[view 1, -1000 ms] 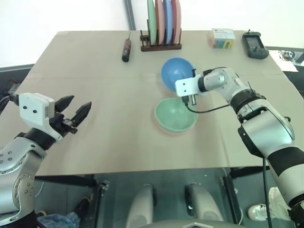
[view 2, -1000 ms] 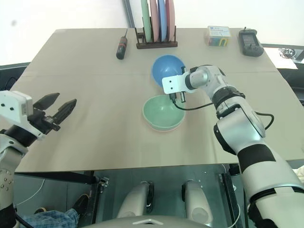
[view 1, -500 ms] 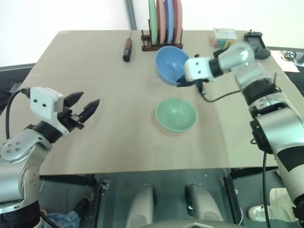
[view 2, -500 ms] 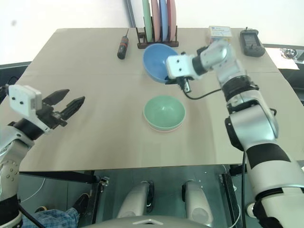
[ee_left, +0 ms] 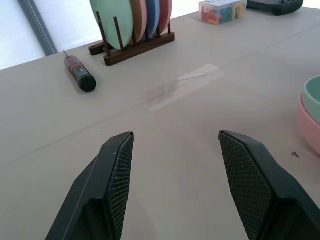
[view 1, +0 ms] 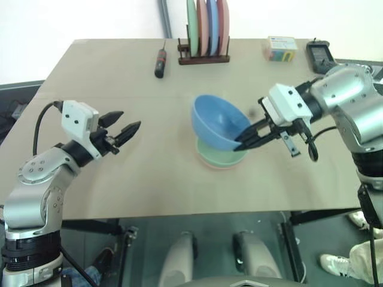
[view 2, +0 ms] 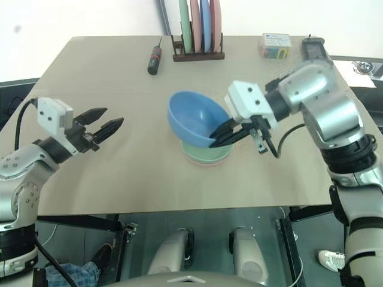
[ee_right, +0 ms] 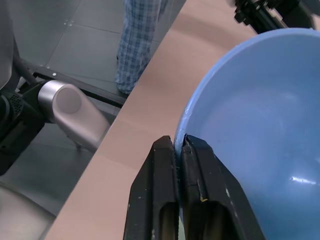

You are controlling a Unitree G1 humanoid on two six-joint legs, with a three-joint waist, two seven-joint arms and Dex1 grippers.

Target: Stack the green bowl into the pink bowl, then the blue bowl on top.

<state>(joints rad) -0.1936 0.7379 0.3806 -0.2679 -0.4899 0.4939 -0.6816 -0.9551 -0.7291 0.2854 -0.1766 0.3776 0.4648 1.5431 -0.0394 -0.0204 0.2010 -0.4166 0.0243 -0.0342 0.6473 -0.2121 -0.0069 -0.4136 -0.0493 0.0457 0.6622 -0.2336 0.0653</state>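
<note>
The blue bowl (view 1: 216, 122) hangs tilted just over the green bowl (view 1: 222, 156), which is nested in the pink bowl (view 1: 216, 165) at mid-table. My right gripper (view 1: 242, 143) is shut on the blue bowl's right rim. In the right wrist view its fingers (ee_right: 160, 170) pinch the rim of the blue bowl (ee_right: 250, 125). My left gripper (view 1: 130, 119) hovers open and empty to the left of the bowls. In the left wrist view the left gripper (ee_left: 175, 137) is above bare table, with the green bowl (ee_left: 313, 97) and the pink bowl (ee_left: 308, 125) at the picture's edge.
At the back of the table stand a wooden rack of plates (view 1: 204, 30), a screwdriver (view 1: 159, 62), a small colourful box (view 1: 280, 48) and a black device (view 1: 321, 55). A person's legs in checked trousers (ee_right: 142, 35) stand beyond the table edge.
My right gripper has carried the blue bowl from the back of the table toward the front, to just over the green bowl. The left gripper has drifted a little toward the middle.
</note>
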